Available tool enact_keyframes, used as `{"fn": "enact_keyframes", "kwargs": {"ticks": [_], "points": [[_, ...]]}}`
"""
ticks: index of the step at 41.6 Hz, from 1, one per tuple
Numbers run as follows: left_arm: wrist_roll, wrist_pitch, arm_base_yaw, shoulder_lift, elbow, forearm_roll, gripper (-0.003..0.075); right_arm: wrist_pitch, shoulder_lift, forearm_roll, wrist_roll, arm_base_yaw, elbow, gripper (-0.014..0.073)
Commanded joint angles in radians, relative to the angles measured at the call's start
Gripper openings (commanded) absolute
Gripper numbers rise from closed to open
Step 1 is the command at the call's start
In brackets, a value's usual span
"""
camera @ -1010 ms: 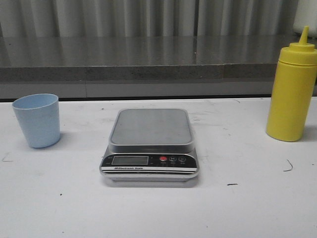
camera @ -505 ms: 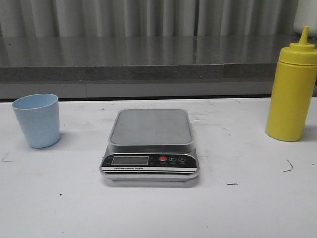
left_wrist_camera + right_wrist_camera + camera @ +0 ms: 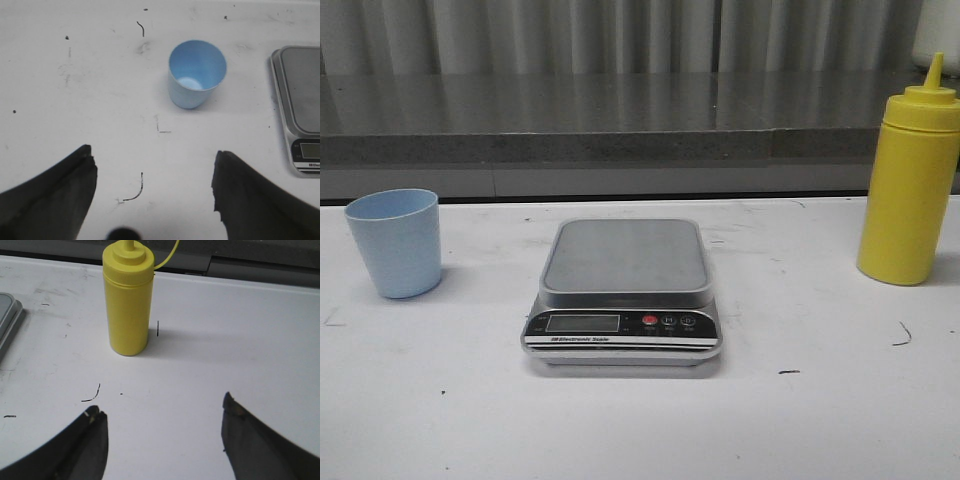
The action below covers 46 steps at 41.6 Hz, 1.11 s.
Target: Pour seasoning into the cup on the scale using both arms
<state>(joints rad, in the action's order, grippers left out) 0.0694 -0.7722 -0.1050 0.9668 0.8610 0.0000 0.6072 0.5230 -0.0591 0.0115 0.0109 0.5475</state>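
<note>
The left gripper hangs over the table, fingers spread wide. The right gripper does likewise, holding nothing.

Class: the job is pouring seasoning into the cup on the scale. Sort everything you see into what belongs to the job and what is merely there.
Belongs:
seasoning bottle
cup
scale
left gripper, open
right gripper, open

Merely there:
table
grey ledge behind

Lab-like bench: scuffed white table
</note>
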Motion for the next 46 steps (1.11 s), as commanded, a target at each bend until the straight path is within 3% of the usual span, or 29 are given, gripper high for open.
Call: {"fn": "enact_keyframes", "kwargs": {"ticks": [1, 13, 31, 46], "points": [[-0.015, 0.035, -0.041, 0.088, 0.093, -0.006, 0.0472, -0.070, 0.009, -0.012, -0.011, -0.005, 0.027, 0.0509], [-0.015, -0.082, -0.066, 0.396, 0.302, 0.000, 0.0472, -0.070, 0.009, -0.012, -0.011, -0.005, 0.027, 0.0509], [-0.015, -0.089, -0.041, 0.739, 0.520, 0.053, 0.0472, -0.070, 0.009, -0.012, -0.011, -0.005, 0.027, 0.0509], [-0.015, -0.064, -0.026, 0.913, 0.634, 0.025, 0.0470, -0.070, 0.009, -0.012, -0.011, -0.005, 0.027, 0.0509]]}}
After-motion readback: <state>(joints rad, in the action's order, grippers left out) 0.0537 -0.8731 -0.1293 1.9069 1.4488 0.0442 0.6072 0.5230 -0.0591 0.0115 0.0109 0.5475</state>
